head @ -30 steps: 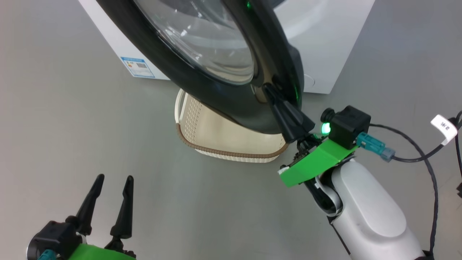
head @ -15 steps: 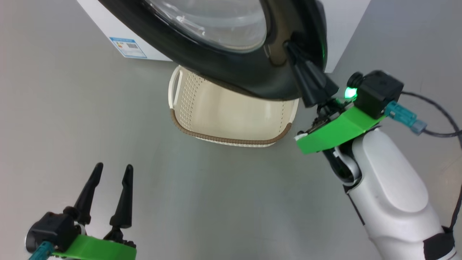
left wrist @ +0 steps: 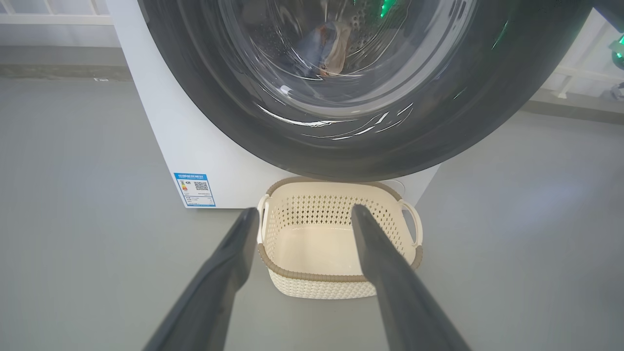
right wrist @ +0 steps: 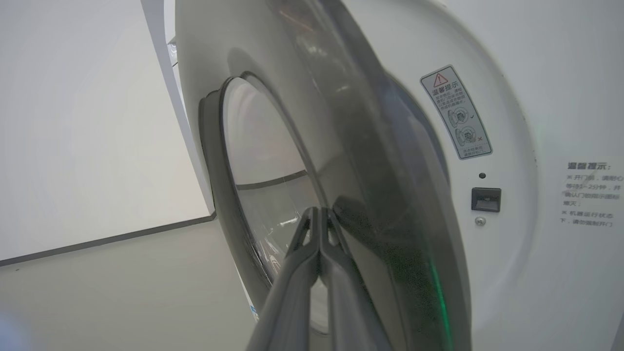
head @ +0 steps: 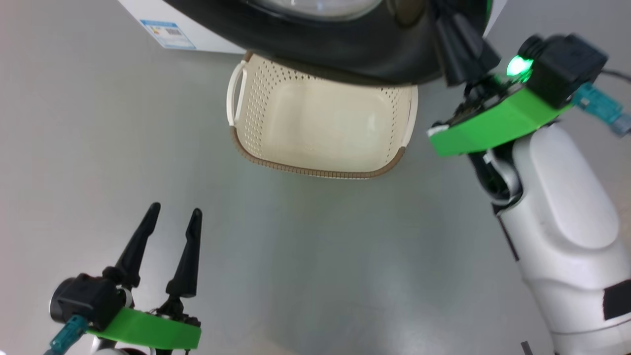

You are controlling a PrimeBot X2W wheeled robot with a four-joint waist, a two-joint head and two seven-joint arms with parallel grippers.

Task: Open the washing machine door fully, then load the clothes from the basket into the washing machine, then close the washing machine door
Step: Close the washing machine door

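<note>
- Washing machine door (head: 345, 54) is ajar. Its glossy black rim lies right at the right claw (right wrist: 321, 210) tips, which appear to press on its outer face.
- Right claw is clenched, fingers together with nothing between them. We read it as pushing, not gripping.
- Key relation: the door is edge-on to this claw and runs away ahead of it. The white front of the washing machine (right wrist: 536, 122) is just beyond the door on the claw's right side, with a gap between them.
- Latch slot (right wrist: 486, 199) sits on that front, past the door's free edge, so we judge the push must go that way to shut it.
- Left claw (head: 176, 208) is released, fingers spread and holding nothing. It is well apart from the door, high over the floor (head: 315, 271).
- Basket (head: 320, 172) is straight ahead of the left claw, under the door's lower rim, and looks empty.
- Clothes (left wrist: 326, 46): we see a blue and cream bundle through the glass, apparently in the drum.
- Right arm is far nearer the door, so we judge closing is its job, with loading done and the door not yet latched.
- Risk: clenched tips may slide on the slick rim.
</note>
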